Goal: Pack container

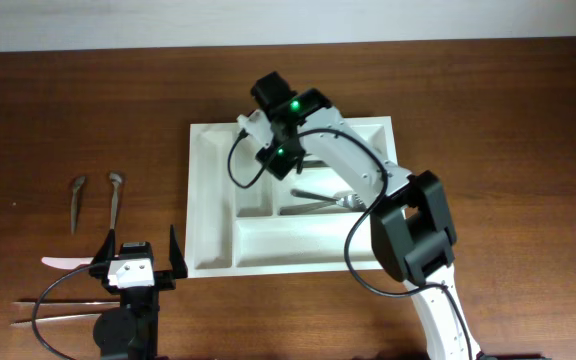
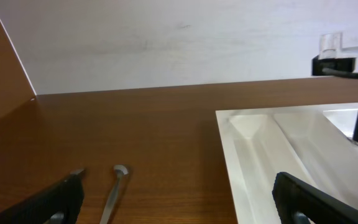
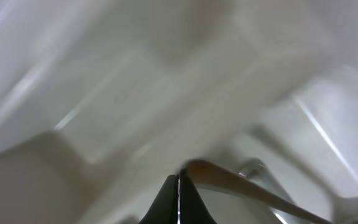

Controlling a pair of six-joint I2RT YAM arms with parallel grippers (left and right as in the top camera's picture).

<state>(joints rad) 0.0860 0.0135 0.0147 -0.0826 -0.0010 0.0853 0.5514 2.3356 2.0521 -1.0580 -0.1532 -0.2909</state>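
1. The work surface is a brown wooden table under a pale wall. The tray lies flat at its centre.
2. Step in hand, as we judge it: setting one utensil into the tray. It lies in a wide compartment, under the right arm.
3. The right gripper has its jaws clenched tip to tip. The utensil's handle end sits right at the tips. The wrist view is blurred, so we cannot tell whether the handle is pinched or only beside them.
4. Right arm pose: it rises from the near edge, folds at the elbow over the tray's right side, and tips its wrist down over the tray's middle.
5. The left gripper has its jaws spread wide and holds nothing. It hangs well above the table, just beside the tray's near left corner, and faces the wall.
6. Two spoons, a pale piece and two thin rods lie on the table left of the tray, so we judge packing far from complete.
7. Next move: if the utensil is pinched, part the jaws and lift clear. Then pick a thin, flat piece off the wood, which calls for a low, square approach.
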